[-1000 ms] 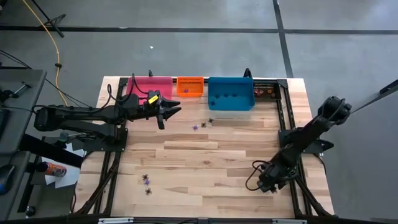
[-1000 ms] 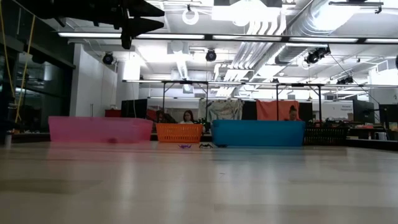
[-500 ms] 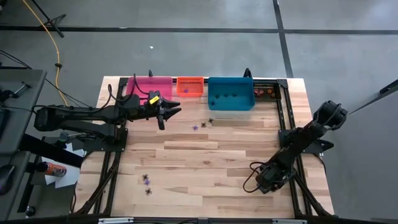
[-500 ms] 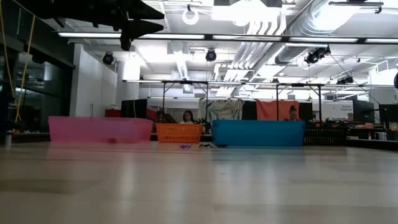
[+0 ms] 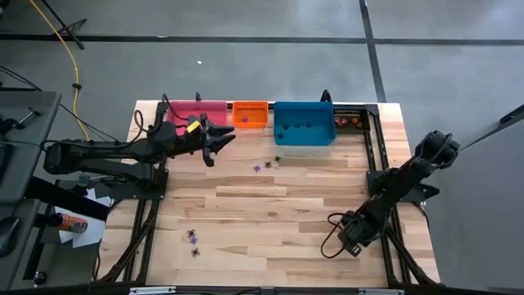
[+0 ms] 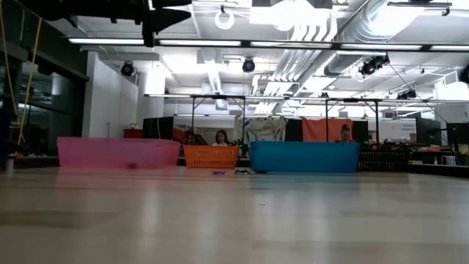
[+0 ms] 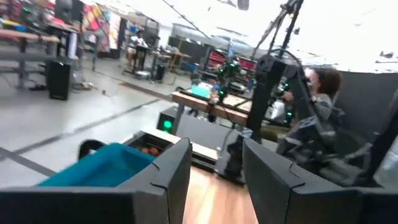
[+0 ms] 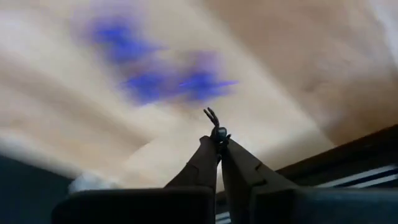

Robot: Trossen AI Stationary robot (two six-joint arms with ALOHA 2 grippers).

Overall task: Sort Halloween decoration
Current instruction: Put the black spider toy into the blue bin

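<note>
1. The left gripper (image 5: 217, 146) is hanging above the far part of the table (image 5: 270, 217), just in front of the pink bin (image 5: 196, 111); its fingers (image 7: 171, 171) are standing apart with nothing between them, and the low view is showing them high over the table.
2. The right gripper (image 8: 217, 140) is sitting low at the near right of the table, beside the dark frame rail; its fingers (image 8: 202, 163) are pressed together on a tiny dark trinket (image 8: 214, 124) whose thin legs are sticking out past the tips.
3. The other Halloween decoration pieces are lying in three loose groups: a purple trinket (image 5: 257, 168) and two dark trinkets (image 5: 276, 160) are resting near each other just in front of the blue bin (image 5: 304, 124), three more small pieces (image 5: 192, 243) are lying close together at the near left of the table, and a few purple pieces are lying by the right gripper.
4. More trinkets are showing as dark specks inside the blue bin, one purple piece (image 5: 244, 119) is sitting in the orange bin (image 5: 251, 113), and a few orange pieces are lying in the black bin (image 5: 349, 120) at the far right.
5. The four bins are standing in a row along the table's far edge: pink, orange, blue, black.
6. People are sitting in the room behind the bins in the low view.
</note>
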